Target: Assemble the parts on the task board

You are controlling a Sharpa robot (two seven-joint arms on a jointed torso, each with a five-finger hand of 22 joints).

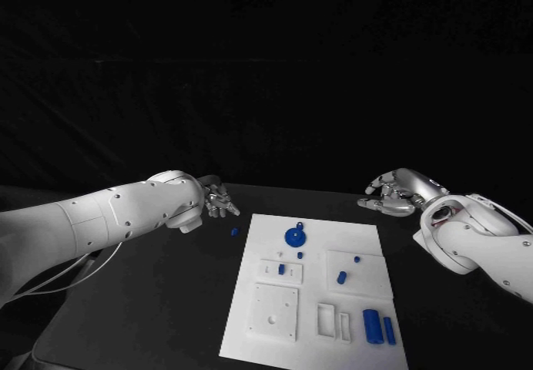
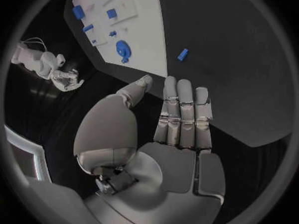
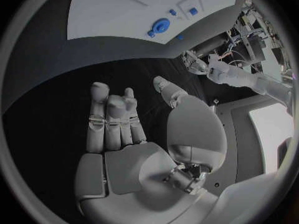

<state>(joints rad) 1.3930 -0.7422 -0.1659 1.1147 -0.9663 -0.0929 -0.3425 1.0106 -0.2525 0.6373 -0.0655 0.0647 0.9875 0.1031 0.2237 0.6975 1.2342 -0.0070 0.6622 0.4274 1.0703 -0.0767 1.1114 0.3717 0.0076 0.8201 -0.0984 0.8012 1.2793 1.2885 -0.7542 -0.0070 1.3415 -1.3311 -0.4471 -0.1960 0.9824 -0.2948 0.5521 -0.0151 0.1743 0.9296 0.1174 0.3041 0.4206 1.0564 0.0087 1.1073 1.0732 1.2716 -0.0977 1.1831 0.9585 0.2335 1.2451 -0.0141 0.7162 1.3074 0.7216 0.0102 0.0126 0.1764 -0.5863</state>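
Blue cylindrical plastic pegs (image 1: 372,324) lie nearest on the white task board (image 1: 250,331).
Small, stiff, likely light: pinch each mid-length. Left hand (image 1: 219,197) and right hand (image 1: 391,193) hover empty, fingers apart.

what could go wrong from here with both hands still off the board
1. A small blue part lies on the black table off the task board, close to the left hand. A sweep of that hand could knock it further away.
2. The blue wheel stands near the board's far edge, between the two hands. The right hand reaching in could bump it.
3. The two blue cylinders lie side by side at the near edge, so picking one may roll the other.
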